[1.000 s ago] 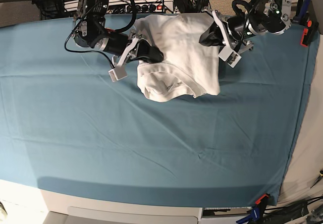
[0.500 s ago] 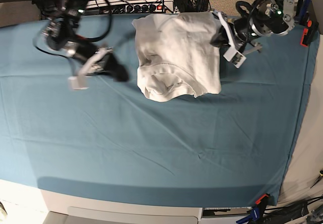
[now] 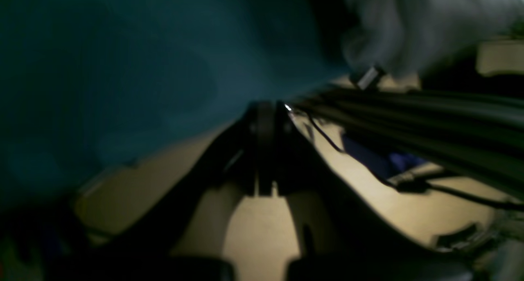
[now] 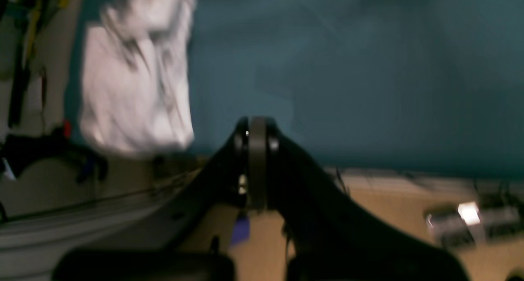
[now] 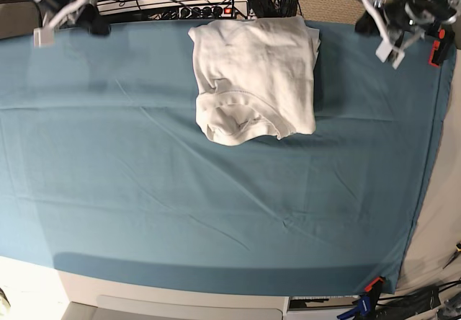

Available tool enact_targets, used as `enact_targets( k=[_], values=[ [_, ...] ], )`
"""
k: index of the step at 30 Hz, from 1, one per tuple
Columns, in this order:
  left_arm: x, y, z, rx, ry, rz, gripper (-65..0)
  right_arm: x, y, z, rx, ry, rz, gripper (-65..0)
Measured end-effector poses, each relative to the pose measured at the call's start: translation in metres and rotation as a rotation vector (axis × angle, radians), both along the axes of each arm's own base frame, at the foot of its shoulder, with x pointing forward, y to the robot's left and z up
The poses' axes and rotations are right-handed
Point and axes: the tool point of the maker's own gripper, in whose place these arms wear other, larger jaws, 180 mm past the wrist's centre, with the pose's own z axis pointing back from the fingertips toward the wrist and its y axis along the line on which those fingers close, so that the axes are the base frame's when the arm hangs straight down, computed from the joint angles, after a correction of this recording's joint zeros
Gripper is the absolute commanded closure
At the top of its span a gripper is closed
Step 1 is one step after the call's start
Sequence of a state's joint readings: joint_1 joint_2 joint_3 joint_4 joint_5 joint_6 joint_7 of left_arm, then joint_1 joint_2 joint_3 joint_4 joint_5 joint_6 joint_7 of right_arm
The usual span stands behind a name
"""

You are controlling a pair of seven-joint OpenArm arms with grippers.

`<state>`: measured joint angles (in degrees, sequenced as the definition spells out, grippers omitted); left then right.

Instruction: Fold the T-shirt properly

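Soft, light white cotton T-shirt (image 5: 253, 77) lies folded at bench (image 5: 216, 212) far edge; grab hems; both grippers closed, empty.

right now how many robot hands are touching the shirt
0. The left hand is up at the table's far corner, the right hand at the opposite far corner, both shut and apart from the T-shirt.

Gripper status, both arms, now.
Left gripper: closed, holding nothing, clear of the T-shirt.
Right gripper: closed, holding nothing.
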<state>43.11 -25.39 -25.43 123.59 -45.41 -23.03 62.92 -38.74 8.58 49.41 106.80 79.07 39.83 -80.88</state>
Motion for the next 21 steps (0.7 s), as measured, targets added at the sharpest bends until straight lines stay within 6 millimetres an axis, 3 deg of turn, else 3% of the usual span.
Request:
enact_targets(
  k=[5, 11, 15, 21],
  values=[
    [-0.055, -0.015, -0.004, -0.084, 0.135, -0.048, 0.0, -0.049, -0.004, -0.015, -0.035, 0.162, 0.006, 0.0],
    [-0.096, -0.01, -0.016, -0.092, 0.251, -0.037, 0.0, -0.074, -0.023, -0.041, -0.096, 0.275, -0.048, 0.0],
    [-0.122, 0.007, -0.047, -0.115, 0.343, 0.058, 0.0, -0.091, -0.037, -0.072, -0.09, 0.338, -0.145, 0.0],
    [-0.159, 0.022, -0.112, -0.175, 0.494, 0.264, 0.0, -0.122, -0.048, -0.143, -0.077, 0.516, -0.189, 0.0]
  ],
)
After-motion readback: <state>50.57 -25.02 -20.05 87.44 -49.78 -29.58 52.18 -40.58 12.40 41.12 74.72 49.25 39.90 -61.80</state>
